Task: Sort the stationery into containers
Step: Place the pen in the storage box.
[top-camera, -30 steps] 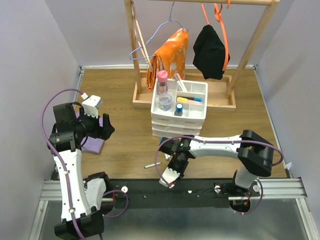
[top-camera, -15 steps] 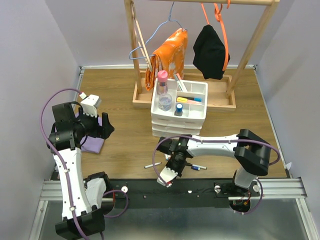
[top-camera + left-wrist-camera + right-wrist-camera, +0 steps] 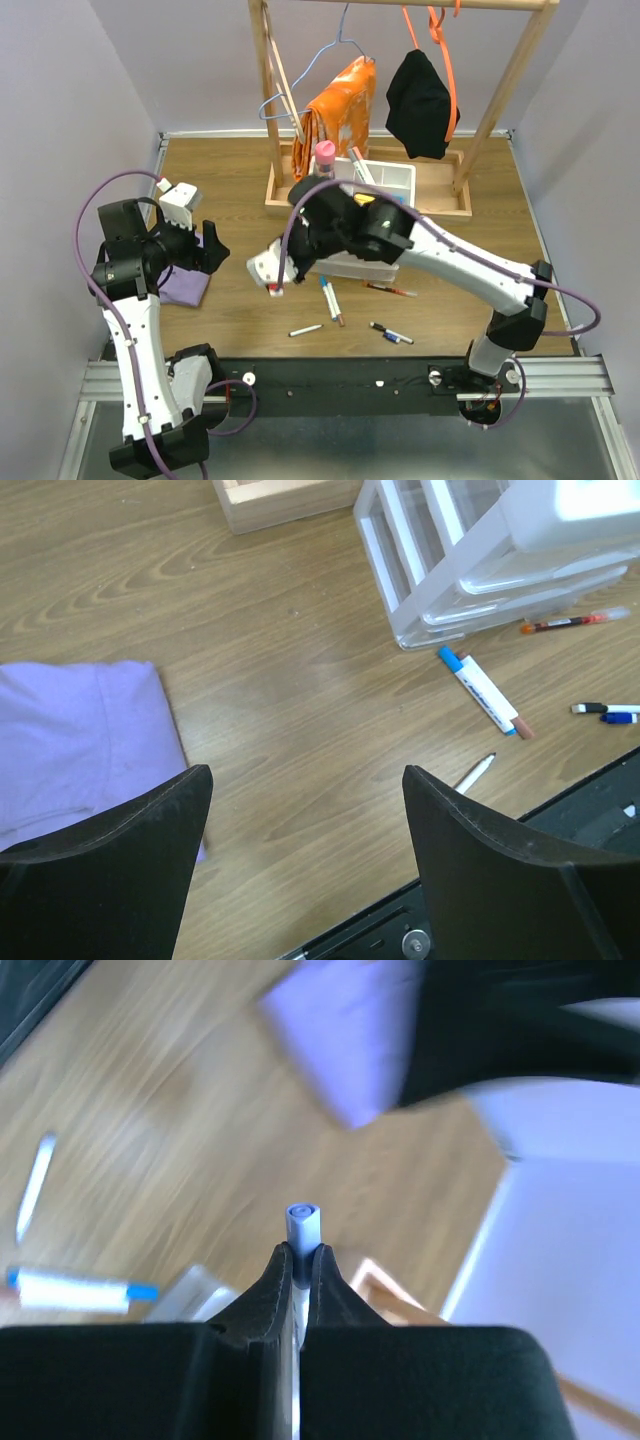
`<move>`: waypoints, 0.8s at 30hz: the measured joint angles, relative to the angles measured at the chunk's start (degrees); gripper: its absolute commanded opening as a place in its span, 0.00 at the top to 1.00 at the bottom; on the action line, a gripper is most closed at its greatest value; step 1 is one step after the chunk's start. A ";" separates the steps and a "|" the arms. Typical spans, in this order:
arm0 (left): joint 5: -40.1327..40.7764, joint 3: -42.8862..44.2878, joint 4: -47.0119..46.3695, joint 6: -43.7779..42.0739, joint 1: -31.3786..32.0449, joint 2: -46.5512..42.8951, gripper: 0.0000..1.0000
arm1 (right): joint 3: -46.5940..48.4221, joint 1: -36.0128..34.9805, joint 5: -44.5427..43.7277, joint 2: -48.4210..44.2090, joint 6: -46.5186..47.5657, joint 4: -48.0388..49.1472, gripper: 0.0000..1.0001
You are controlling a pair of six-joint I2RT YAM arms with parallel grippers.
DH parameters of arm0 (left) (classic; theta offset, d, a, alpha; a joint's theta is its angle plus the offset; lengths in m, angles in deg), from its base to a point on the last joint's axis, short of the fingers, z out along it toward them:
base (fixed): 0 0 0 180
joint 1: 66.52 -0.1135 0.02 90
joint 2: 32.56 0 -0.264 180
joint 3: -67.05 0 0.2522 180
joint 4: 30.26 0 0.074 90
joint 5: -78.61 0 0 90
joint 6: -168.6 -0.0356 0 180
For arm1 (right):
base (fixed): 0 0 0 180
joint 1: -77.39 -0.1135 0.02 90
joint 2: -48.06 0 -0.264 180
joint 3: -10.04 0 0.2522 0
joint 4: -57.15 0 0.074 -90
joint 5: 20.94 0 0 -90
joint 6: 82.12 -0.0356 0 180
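My right gripper (image 3: 303, 1248) is shut on a thin white pen with a blue cap (image 3: 304, 1224), which pokes out past the fingertips. From above, the right wrist (image 3: 330, 225) hangs over the front left of the white divided tray (image 3: 392, 180) and hides part of it. A pink-capped bottle (image 3: 324, 155) and a few pens (image 3: 360, 166) stand in the tray. On the wood lie a blue-and-white marker (image 3: 331, 300), a white pen (image 3: 306, 329), a red pen (image 3: 390, 290) and a black pen (image 3: 392, 334). My left gripper (image 3: 305, 810) is open and empty, above the table.
A purple cloth (image 3: 185, 285) lies under the left arm. The wooden clothes rack's base (image 3: 290, 195) stands behind the tray, with an orange garment (image 3: 340, 105) and a black one (image 3: 420, 100) hanging over it. A black rail (image 3: 340, 375) runs along the near edge.
The right arm rose from the near table edge and swung up and left to the tray's front, its jaws closing on the blue-capped pen. Pens it hid now show. The left arm barely moved.
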 measured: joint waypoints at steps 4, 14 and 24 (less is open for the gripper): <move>-1.29 0.17 -0.07 -0.04 0.00 0.76 0.14 | 13.68 2.78 3.56 -2.38 -16.52 3.34 0.99; -4.13 2.25 -0.79 3.32 0.11 4.20 0.14 | -2.58 21.24 2.47 -19.28 -45.22 25.73 0.99; -4.68 5.05 -2.36 6.32 0.87 5.01 0.14 | -16.15 32.30 1.62 -18.62 -53.99 37.51 0.99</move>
